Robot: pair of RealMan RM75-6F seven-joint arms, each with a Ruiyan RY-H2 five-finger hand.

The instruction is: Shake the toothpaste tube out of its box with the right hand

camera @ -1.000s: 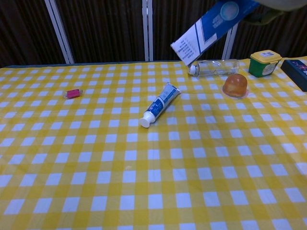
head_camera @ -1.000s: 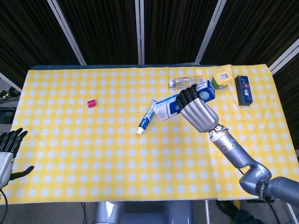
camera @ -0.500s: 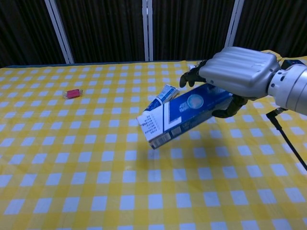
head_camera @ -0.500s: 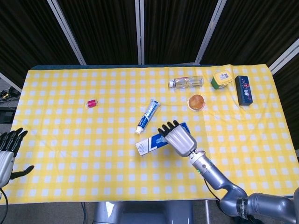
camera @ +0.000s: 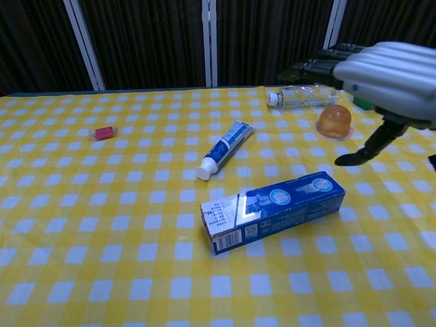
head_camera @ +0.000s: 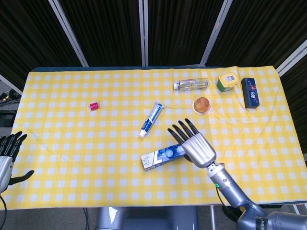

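The blue and white toothpaste box [head_camera: 162,156] [camera: 272,211] lies flat on the yellow checked cloth near the front middle of the table. The toothpaste tube [head_camera: 151,119] [camera: 223,149] lies on its own behind the box, white cap toward me. My right hand [head_camera: 194,144] [camera: 381,71] hovers above the right end of the box with fingers spread, holding nothing. My left hand [head_camera: 6,153] hangs off the table's left edge, fingers apart and empty.
At the back right are a clear bottle [head_camera: 191,85] [camera: 304,96] lying on its side, an orange jelly cup [head_camera: 202,104] [camera: 334,120], a yellow-lidded green jar [head_camera: 228,80] and a dark blue box [head_camera: 251,92]. A small red item [head_camera: 94,106] [camera: 103,132] lies at the left.
My right hand brought the box down toward the front of the table, let go of it and opened above it. The box now lies flat. The tube has not moved.
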